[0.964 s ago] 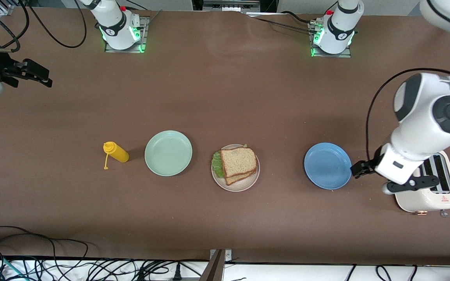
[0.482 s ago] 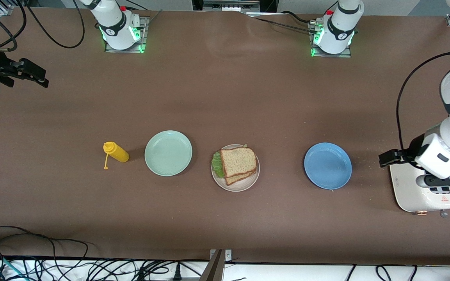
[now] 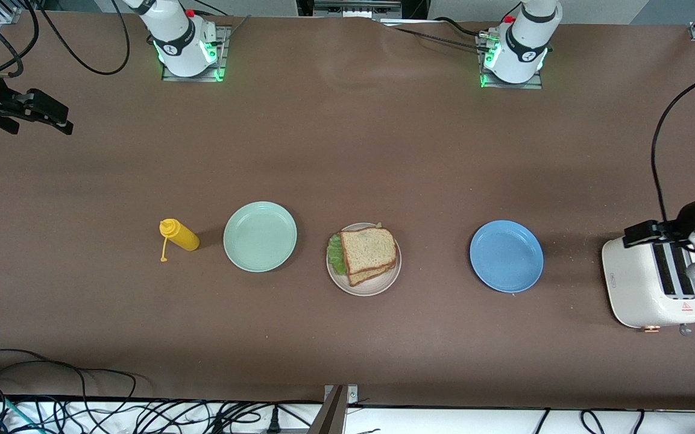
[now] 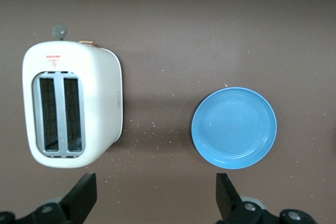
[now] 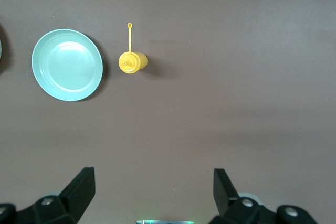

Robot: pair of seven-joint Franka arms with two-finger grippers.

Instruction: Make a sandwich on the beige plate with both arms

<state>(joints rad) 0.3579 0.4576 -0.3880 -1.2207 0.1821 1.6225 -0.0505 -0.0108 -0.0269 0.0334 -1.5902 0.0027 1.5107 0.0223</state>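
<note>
Bench [image 3: 347, 150]: job looks done, so the step is prob. clearing both arms off w/o disturbing anything. Toaster [image 3: 654, 289] at the left arm's end, left pincer [image 3: 642, 232] wide and empty above it. Right pincer [image 3: 43, 111] wide too (empty), over the right arm's end edge. Beige plate [image 3: 380, 286] mid-bench holds the sandwich [image 3: 368, 250]; retreat high, slow.
</note>
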